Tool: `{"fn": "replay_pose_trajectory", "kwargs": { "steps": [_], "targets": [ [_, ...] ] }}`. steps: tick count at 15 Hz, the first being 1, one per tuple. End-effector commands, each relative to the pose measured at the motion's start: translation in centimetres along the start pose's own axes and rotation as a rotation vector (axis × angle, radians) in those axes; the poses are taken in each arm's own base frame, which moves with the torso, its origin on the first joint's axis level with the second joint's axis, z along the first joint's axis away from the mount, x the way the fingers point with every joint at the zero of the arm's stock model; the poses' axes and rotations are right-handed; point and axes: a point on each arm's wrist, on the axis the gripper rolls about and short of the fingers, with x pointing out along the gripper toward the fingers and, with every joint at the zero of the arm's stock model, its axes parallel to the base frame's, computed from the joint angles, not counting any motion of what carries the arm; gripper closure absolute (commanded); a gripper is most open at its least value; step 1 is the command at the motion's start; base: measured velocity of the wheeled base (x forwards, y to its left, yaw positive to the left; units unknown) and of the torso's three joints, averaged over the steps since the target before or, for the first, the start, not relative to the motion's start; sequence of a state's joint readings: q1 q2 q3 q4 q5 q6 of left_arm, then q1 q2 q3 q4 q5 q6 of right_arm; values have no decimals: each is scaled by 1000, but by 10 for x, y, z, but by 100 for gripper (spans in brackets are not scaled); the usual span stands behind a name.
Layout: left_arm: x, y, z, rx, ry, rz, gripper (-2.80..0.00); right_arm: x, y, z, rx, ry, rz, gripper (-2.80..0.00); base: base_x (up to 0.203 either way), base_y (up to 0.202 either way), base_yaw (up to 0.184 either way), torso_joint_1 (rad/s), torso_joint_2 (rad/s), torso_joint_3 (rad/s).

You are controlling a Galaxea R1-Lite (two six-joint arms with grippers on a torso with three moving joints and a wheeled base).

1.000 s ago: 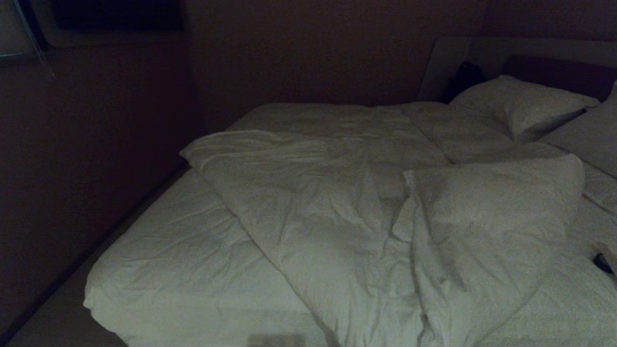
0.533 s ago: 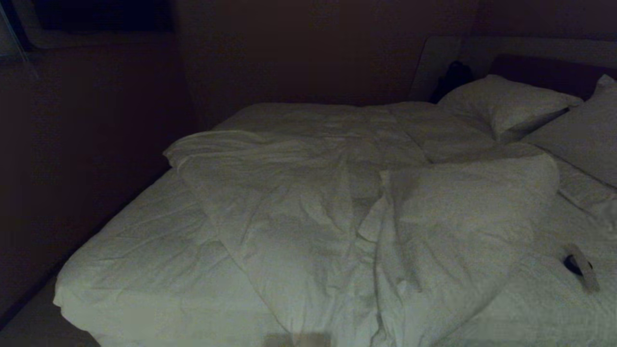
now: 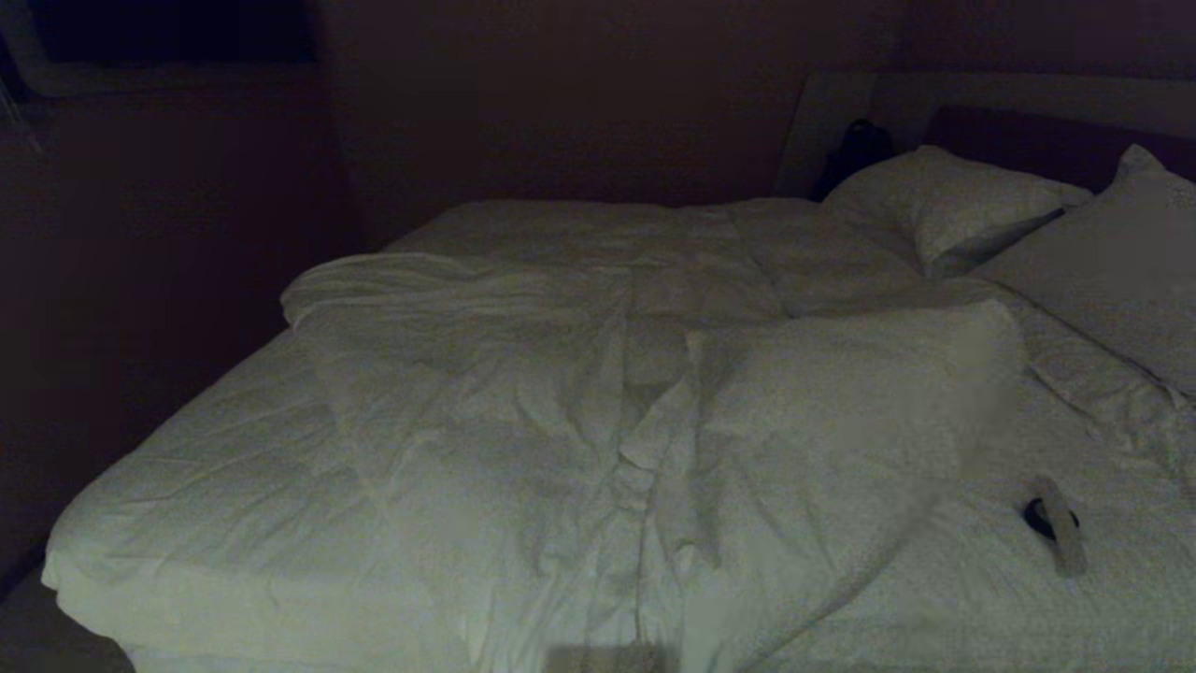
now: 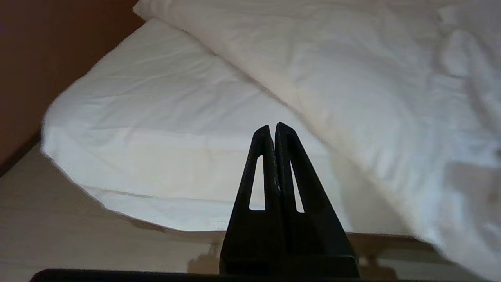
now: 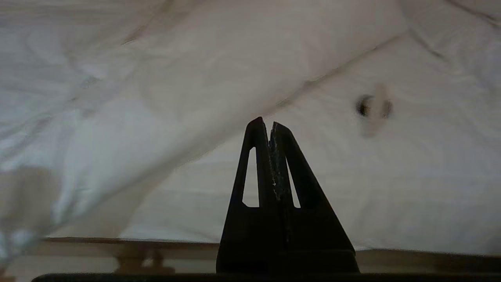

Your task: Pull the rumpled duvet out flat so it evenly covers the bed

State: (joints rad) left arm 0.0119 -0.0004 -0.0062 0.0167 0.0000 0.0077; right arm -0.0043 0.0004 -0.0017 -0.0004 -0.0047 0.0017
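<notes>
We list a plain white, heavily creased puffy duvet [image 3: 598,421], unpatterned; a smooth white mattress sheet [image 4: 156,117] on the bed; two white rectangular pillows [image 3: 944,201]; a dark headboard panel [image 3: 1028,136]; a reddish-brown wall [image 4: 47,51]; a pale beige floor [image 4: 78,243]; black left gripper [image 4: 273,127]; black right gripper [image 5: 265,122]; a small black-and-pale object [image 3: 1056,533].

Duvet [image 3: 561,411]: soft white cloth, matt, puffy and heavily creased; the sheet [image 3: 206,486] on the bed [image 4: 129,211] is thinner white cloth, matt, smoother with shallow wrinkles. Pillows [image 3: 944,201]: matt white cloth, lightly creased. Left tool [image 4: 273,127] and right tool [image 5: 265,123]: black, matt, hard, plastic-like fingers pressed together; floor [image 4: 78,246] is pale and smooth with a slight sheen.
</notes>
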Motion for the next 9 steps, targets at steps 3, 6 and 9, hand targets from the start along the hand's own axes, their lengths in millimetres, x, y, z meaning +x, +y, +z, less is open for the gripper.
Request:
{"fn": "replay_pose_trajectory", "kwargs": {
  "steps": [3, 6, 9],
  "targets": [
    [0, 0, 0, 0, 1, 0, 0, 0, 0, 0, 0, -1, 0, 0, 0, -194, 2, 4, 2, 1],
    [0, 0, 0, -2, 1, 0, 0, 0, 0, 0, 0, -1, 0, 0, 0, -197, 1, 1, 4, 9],
    [0, 0, 0, -3, 2, 0, 0, 0, 0, 0, 0, -1, 0, 0, 0, -194, 1, 1, 0, 3]
  ]
}}
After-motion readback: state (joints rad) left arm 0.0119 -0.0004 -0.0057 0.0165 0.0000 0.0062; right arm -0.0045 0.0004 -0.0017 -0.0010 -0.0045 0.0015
